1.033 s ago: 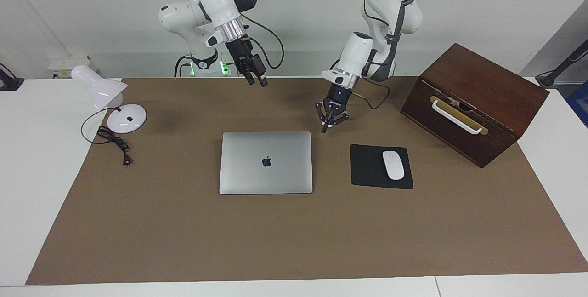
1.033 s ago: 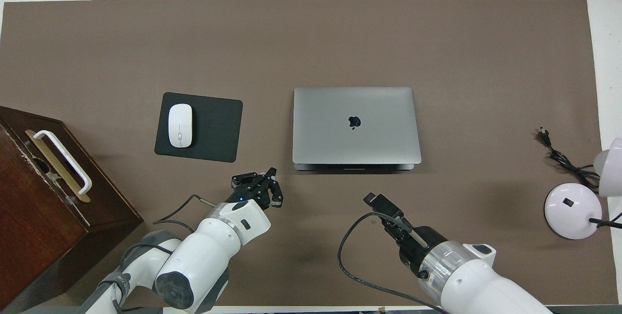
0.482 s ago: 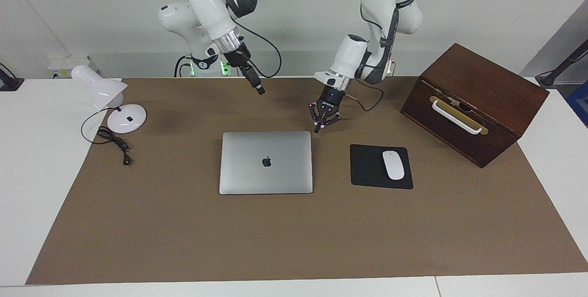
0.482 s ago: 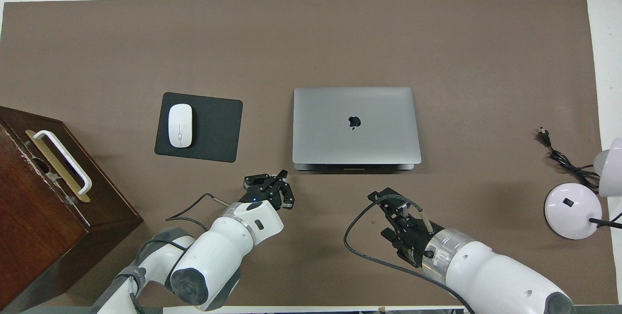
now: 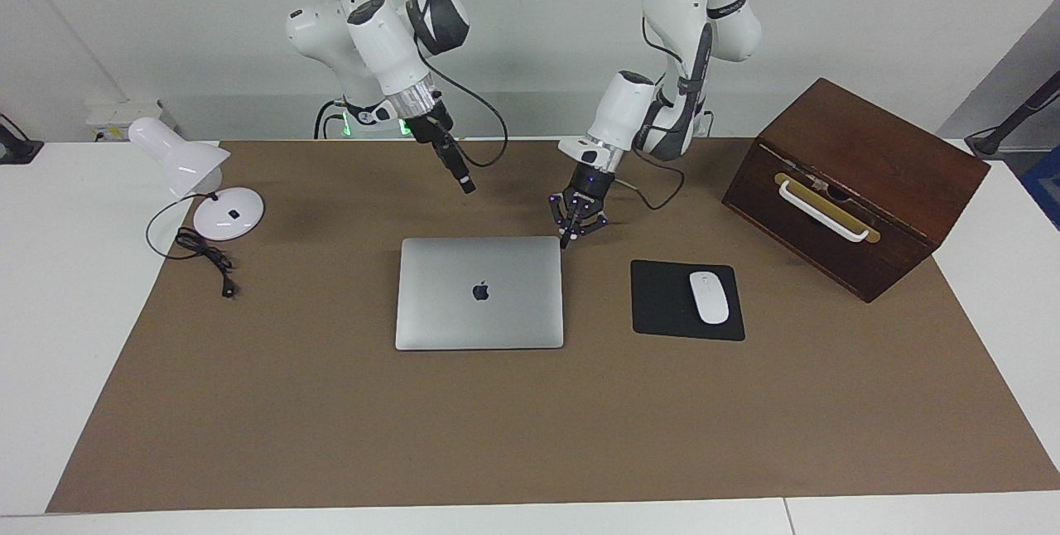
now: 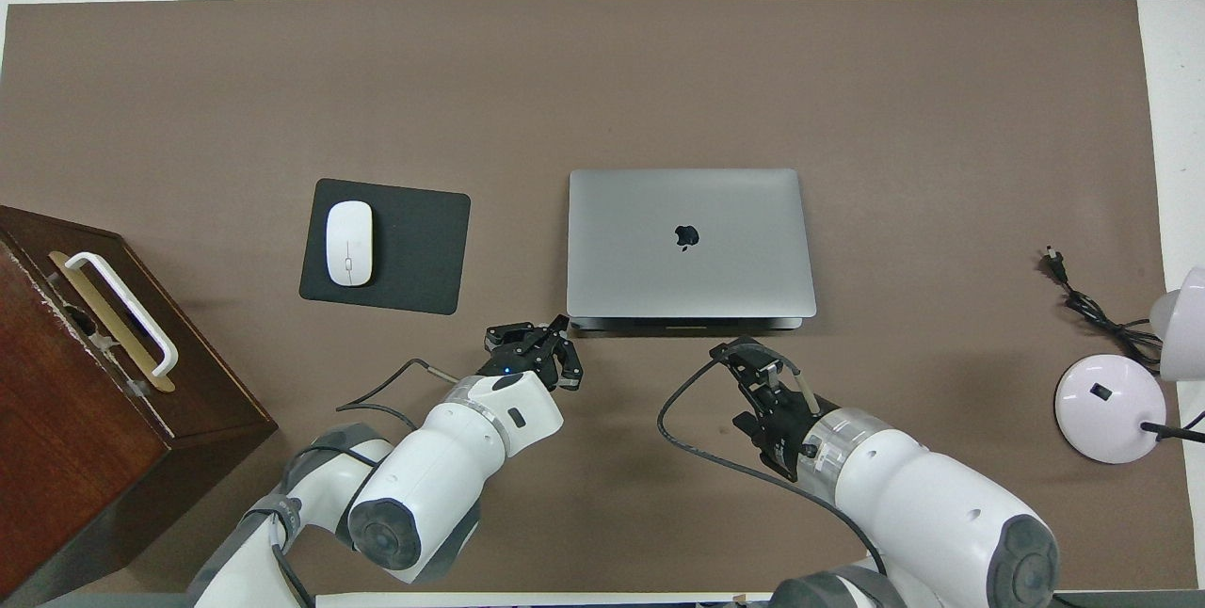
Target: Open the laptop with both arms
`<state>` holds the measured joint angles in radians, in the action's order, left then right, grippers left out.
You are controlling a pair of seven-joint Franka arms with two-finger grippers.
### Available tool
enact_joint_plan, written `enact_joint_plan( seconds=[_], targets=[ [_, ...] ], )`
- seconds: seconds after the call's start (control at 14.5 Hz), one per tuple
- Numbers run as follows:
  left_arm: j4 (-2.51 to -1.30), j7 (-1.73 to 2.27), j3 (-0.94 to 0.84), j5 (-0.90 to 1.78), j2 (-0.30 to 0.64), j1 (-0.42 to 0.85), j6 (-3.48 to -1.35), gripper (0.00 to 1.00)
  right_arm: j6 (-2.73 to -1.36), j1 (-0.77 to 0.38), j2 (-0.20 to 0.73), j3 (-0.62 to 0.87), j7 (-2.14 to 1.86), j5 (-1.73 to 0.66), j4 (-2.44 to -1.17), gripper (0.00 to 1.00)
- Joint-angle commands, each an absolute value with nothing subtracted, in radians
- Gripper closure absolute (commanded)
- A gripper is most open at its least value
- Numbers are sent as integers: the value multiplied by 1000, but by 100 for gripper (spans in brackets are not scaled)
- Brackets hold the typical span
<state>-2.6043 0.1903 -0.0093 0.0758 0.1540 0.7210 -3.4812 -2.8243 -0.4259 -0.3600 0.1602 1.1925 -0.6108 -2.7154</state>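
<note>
Closed MacBook laptop (image 5: 479, 292) flat mid-table (image 5: 530, 427), lid not yet lifted: left pincer (image 5: 574, 229), fingers spread, low at its robot-side corner toward the mouse pad (image 5: 686, 301); right pincer (image 5: 464, 180), spread indeterminable, raised over bare table near the robot-side edge.

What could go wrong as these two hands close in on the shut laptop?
1. The left hand is low at the laptop's corner nearest the mouse pad; a push there could slide the laptop instead of lifting its lid.
2. The right hand hangs higher over the mat; if it is late to help, the base may lift along with the lid.
</note>
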Motion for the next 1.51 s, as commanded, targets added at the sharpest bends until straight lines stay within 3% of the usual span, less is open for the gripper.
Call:
enact_joint_plan(
  seconds=[0.0,0.41,0.69,1.45],
  targets=[
    [-2566,186,5,91,196,741,-3504,100,-2946,-423,-292,164,1070,-630,-2695,0],
    [-2523,187,5,89,235,741,-3504,100,-3173,-426,-190,166,917,-632,-2689,0],
    [-2502,187,5,89,256,741,-3504,100,-3293,-486,-120,166,920,-634,-2691,0],
    [-2479,179,6,81,301,735,-3504,100,-3401,-511,5,167,922,-632,-2665,0]
  ],
)
